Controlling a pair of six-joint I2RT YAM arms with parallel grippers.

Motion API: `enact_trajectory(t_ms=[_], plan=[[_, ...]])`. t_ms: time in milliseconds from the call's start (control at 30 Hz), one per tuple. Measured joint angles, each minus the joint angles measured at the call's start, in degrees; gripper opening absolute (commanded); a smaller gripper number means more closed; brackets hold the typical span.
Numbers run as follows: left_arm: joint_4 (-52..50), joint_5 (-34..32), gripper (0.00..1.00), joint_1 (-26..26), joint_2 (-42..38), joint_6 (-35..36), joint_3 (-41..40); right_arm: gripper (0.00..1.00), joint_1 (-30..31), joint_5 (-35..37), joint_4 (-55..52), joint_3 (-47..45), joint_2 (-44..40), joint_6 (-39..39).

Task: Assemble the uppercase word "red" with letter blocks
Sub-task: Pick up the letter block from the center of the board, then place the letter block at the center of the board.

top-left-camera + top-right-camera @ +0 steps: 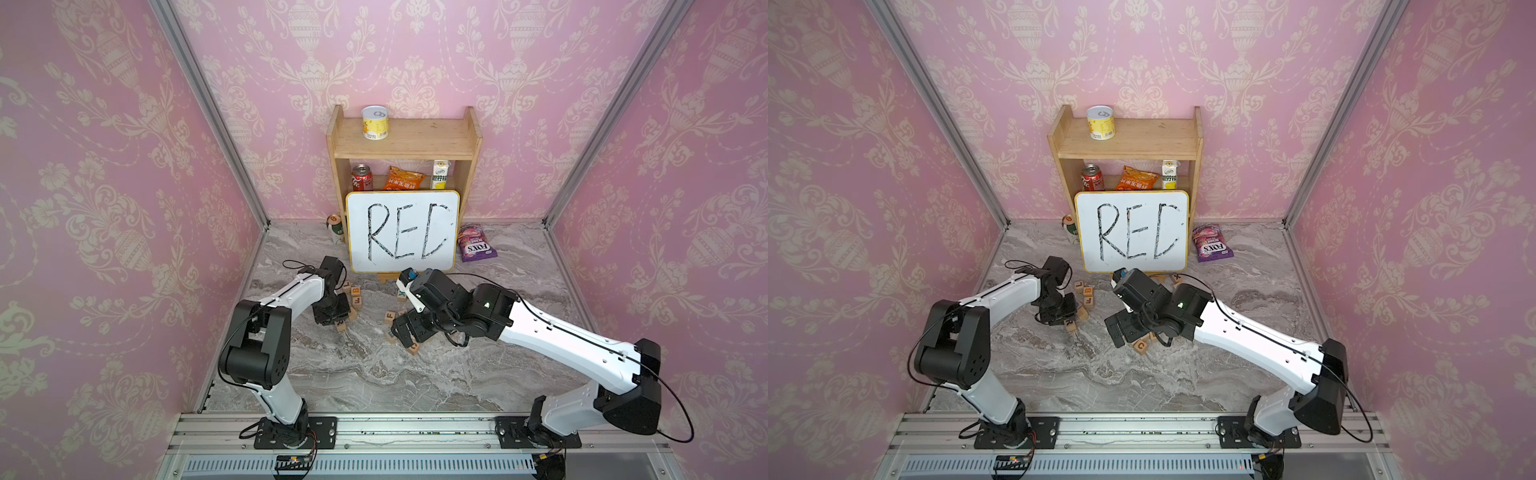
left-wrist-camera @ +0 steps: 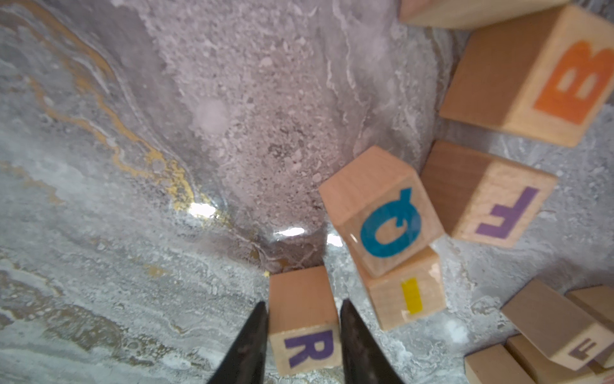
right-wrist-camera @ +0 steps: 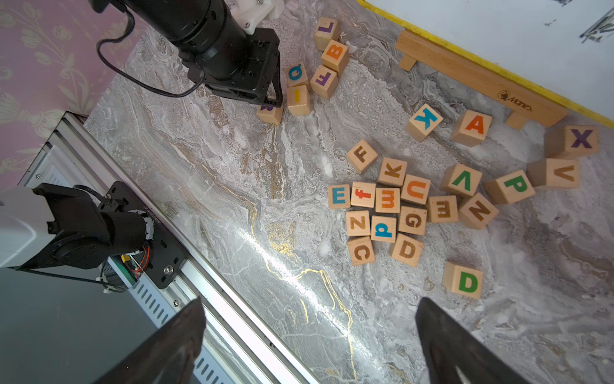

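R block [image 2: 305, 349] pinched in left gripper [image 2: 304, 304] — right gripper [image 3: 310, 301] spread wide over table [image 3: 232, 199].

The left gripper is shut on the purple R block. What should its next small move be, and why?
Probably lift the R block straight up a little. The left gripper pinches it on both sides, and the I block and Q block stand close beside it, so sliding could knock them.

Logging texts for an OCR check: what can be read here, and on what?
"RED": whiteboard
"FOXS": purple bag
"R": purple-lettered block, gripped by left pincer
"E": blue-lettered block
"D": green-lettered block
Other blocks: single letters.
Too small or blurred: red can, yellow tin, carton, easel stamp.
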Motion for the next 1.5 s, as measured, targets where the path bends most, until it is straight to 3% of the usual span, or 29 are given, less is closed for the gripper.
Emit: enact_trajectory(t_ms=[267, 600, 1000, 1500], plan=[[0.76, -0.52, 0.21, -0.52, -3.58, -5.33, -3.67, 1.00, 0.00, -1.05, 1.73, 0.00, 0.26, -1.31], [0.44, -1.92, 0.22, -2.60, -8.52, -14.86, -5.68, 1.00, -0.02, -3.32, 4.07, -1.38, 0.48, -2.80], [1.70, -2.67, 0.22, -7.10, -17.00, -33.51, -12.59, 1.00, 0.00, -5.92, 6.03, -8.61, -1.42, -4.74], [4.09, -3.26, 0.19, -15.98, -20.92, -56.08, -18.36, 1.00, -0.02, -7.13, 8.63, -18.12, -9.68, -4.68]])
